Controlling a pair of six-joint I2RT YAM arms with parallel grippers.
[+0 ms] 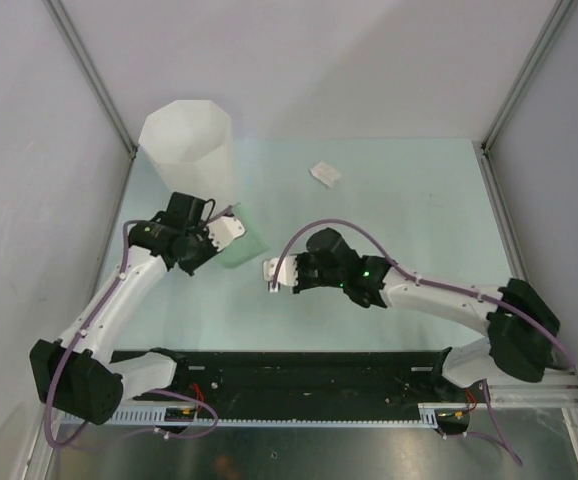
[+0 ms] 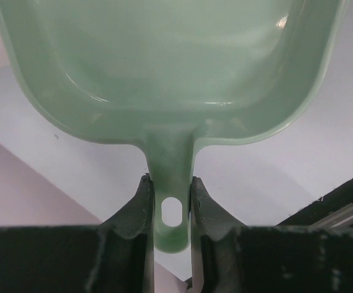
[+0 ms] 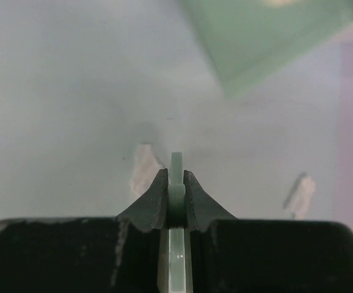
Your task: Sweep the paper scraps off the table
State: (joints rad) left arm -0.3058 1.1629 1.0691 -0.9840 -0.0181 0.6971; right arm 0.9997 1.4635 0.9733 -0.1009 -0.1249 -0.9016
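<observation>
My left gripper (image 1: 221,229) is shut on the handle of a mint-green dustpan (image 1: 243,246), beside the white bin. In the left wrist view the gripper (image 2: 170,183) clamps the handle and the pan (image 2: 164,61) is empty. My right gripper (image 1: 277,276) is shut on a thin pale green tool (image 3: 176,165), seen edge-on between its jaws (image 3: 176,177). One paper scrap (image 1: 325,174) lies far back on the table (image 1: 409,220). Another scrap (image 3: 143,170) lies just left of the right fingertips. The far scrap (image 3: 300,194) shows at the right of the right wrist view. The dustpan's corner (image 3: 256,43) lies ahead.
A tall white faceted bin (image 1: 187,145) stands at the table's back left corner, just behind the dustpan. Grey walls and metal rails edge the table on three sides. The black front rail (image 1: 309,365) runs between the arm bases.
</observation>
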